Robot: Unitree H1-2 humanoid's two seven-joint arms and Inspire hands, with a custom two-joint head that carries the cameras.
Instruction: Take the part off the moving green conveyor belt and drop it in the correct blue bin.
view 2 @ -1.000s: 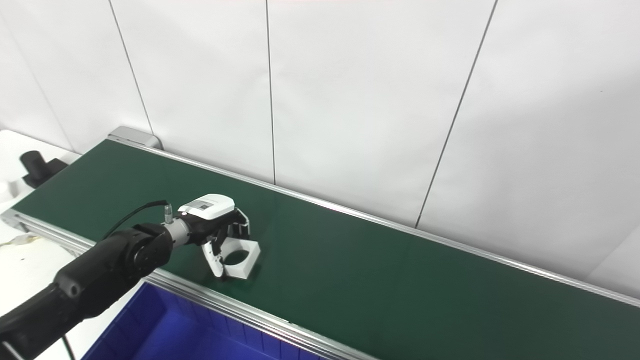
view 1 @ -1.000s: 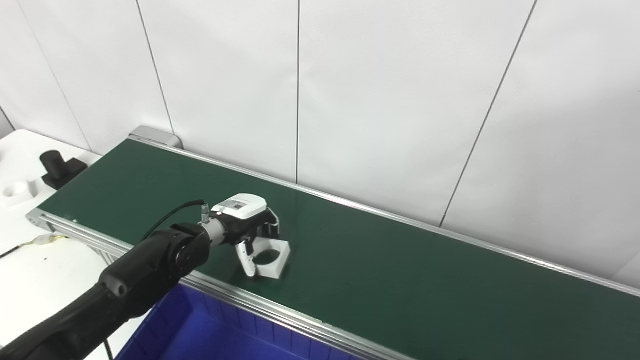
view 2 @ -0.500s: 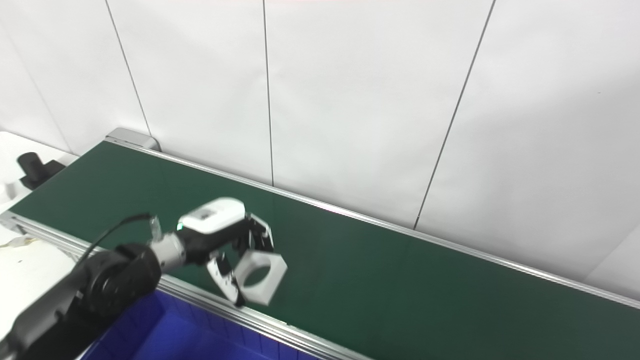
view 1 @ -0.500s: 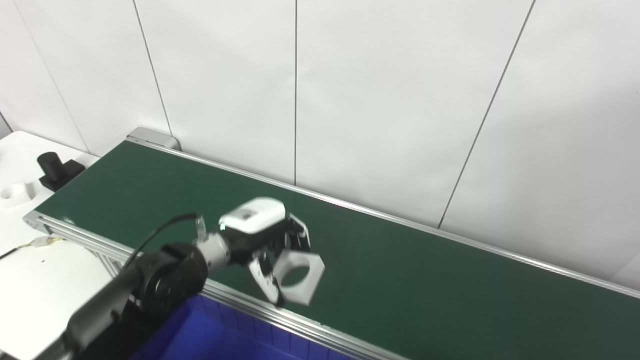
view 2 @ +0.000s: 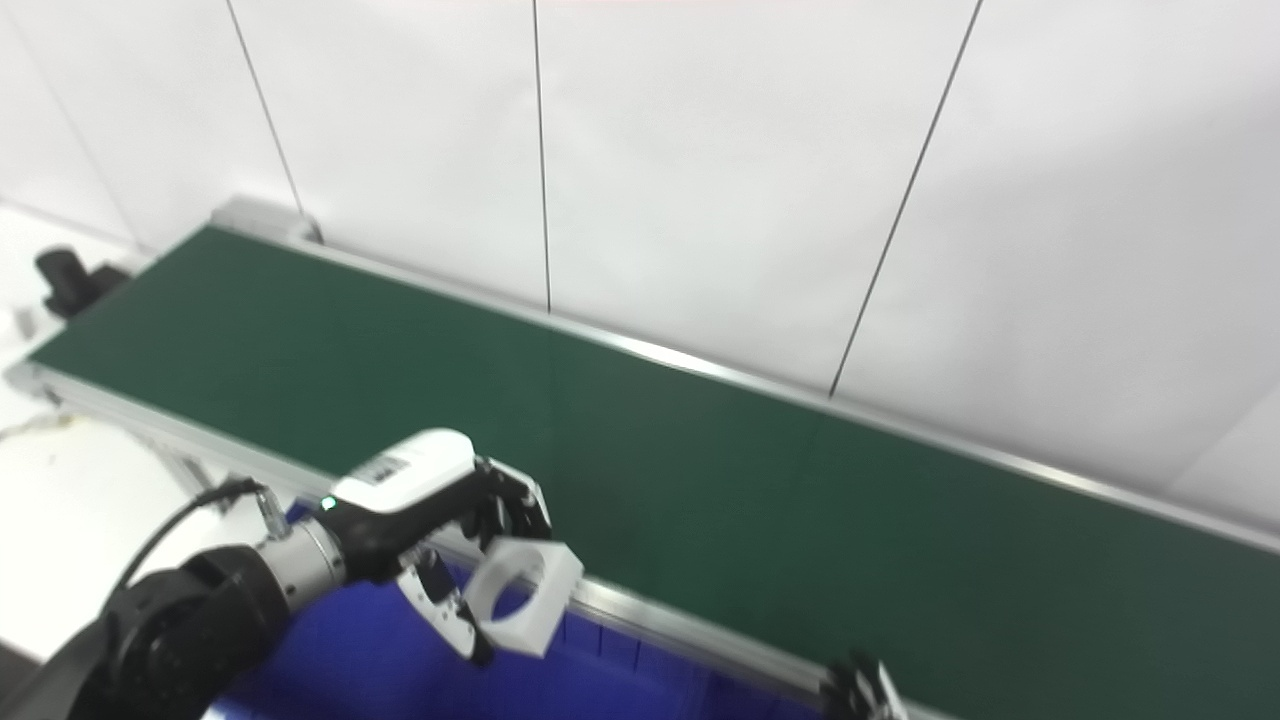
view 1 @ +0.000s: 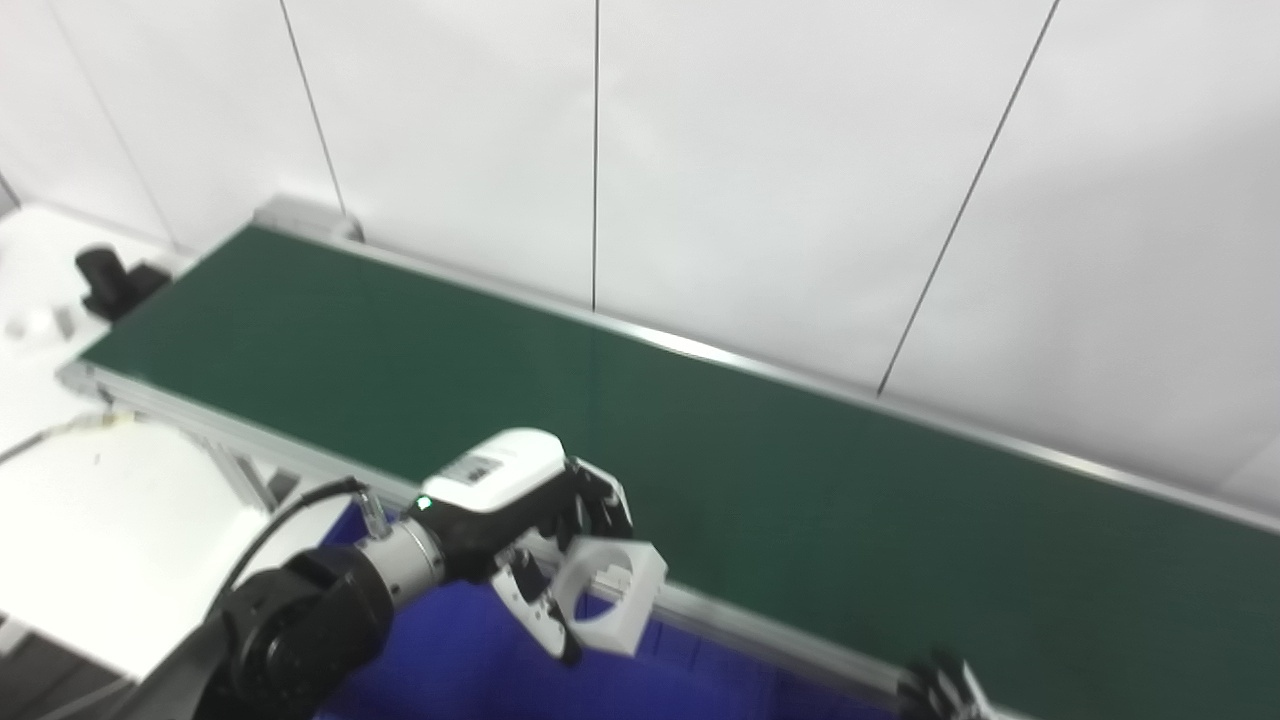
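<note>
My left hand (view 1: 520,520) is shut on a white square part with a round hole (view 1: 605,595). It holds the part in the air over the near rail of the green conveyor belt (view 1: 700,440) and the blue bin (view 1: 470,670) below it. The same part shows in the right eye view (view 2: 520,595). Only the fingertips of my right hand (view 1: 940,690) show at the bottom edge; I cannot tell if it is open or shut.
The belt's aluminium near rail (view 1: 760,630) runs between the belt and the bin. A white table (view 1: 90,520) stands at left. A black object (view 1: 105,280) and a small white part (view 1: 30,322) lie past the belt's far left end. A white panelled wall is behind.
My left hand lifted the white part off the belt and carried it toward me, over the near rail and bin. The camera tilted down; my right hand's fingertips came into view.
</note>
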